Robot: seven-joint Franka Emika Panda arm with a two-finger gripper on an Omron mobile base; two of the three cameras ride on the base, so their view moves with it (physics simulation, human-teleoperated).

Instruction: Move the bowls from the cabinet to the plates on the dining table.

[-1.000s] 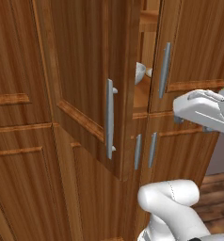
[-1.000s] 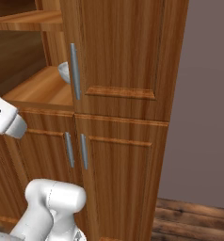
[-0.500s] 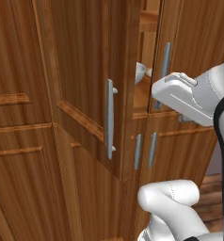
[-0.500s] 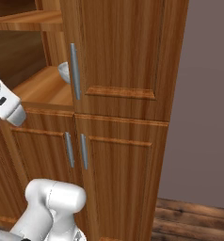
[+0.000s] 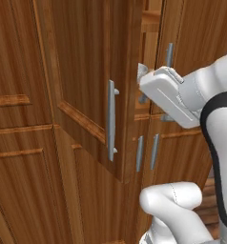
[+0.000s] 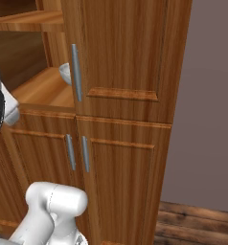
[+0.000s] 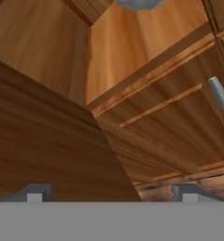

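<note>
The tall brown wooden cabinet with panelled doors [image 5: 87, 95] is standing with its upper left door [image 5: 94, 81] swung out toward the robot, slim grey metal bar handle [image 5: 111, 120] facing us, and the white arm's hand [image 5: 169, 95] is hanging just past that door's free edge, level with the opening; the two-finger gripper [image 7: 111, 193] is looking along its own line into the cupboard, its light grey fingertips [image 7: 36, 193] standing wide apart with nothing between them; the jaws are gripping nothing. In the right base view a rounded grey-white bowl [image 6: 65, 73] is sitting on the wooden shelf [image 6: 44, 91], tucked close behind the handle of the closed right door [image 6: 76, 72]; I am taking it for the deep marbled one, though only its edge is peeking out. From the hand's camera the same pale bowl [image 7: 137, 4] is only just in view, cut off at the top edge and well beyond the jaws, at the far end of the shelf board [image 7: 147, 37], while the open door's panel [image 7: 48, 141] is crowding the left side of that view; so the reach is turning on going forward and slightly away from the door, toward the bowl deep in the right part of the shelf; I cannot make out the beige bowl, the blue plates or the dining worktop from here.
</note>
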